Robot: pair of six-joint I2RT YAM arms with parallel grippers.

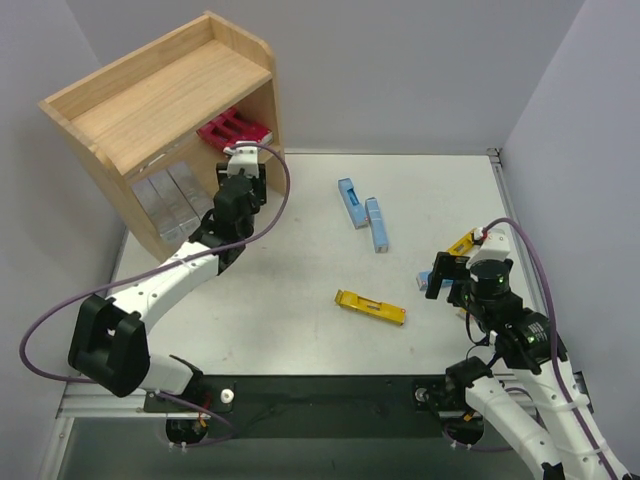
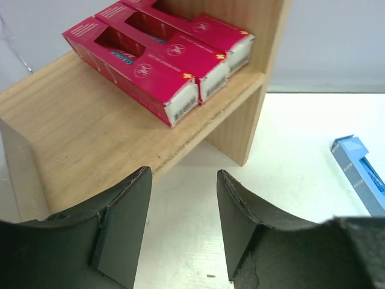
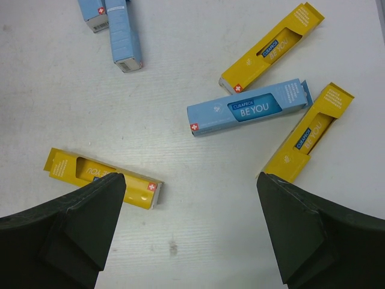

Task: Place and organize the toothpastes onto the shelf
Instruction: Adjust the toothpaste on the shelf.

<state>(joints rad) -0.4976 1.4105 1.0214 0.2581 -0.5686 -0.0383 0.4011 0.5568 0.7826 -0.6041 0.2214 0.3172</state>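
Note:
The wooden shelf (image 1: pixel 170 90) stands at the back left. Its lower tier (image 2: pixel 78 126) holds three magenta cartons (image 2: pixel 162 54) on the right and silver cartons (image 1: pixel 172 200) on the left. My left gripper (image 2: pixel 183 173) is open and empty, just in front of the lower tier's edge. On the table lie two light blue cartons (image 1: pixel 352 202) side by side and one yellow carton (image 1: pixel 370 306). My right gripper (image 3: pixel 189 180) is wide open and empty above the table. Ahead of it lie a blue carton (image 3: pixel 246 108) and two yellow cartons (image 3: pixel 271 48), (image 3: pixel 310 132).
The shelf's top tier is bare wood. The shelf's right side panel (image 2: pixel 252 120) stands close to my left gripper. Grey walls enclose the table on the back, left and right. A dark strip (image 1: pixel 330 395) runs along the near edge between the arm bases.

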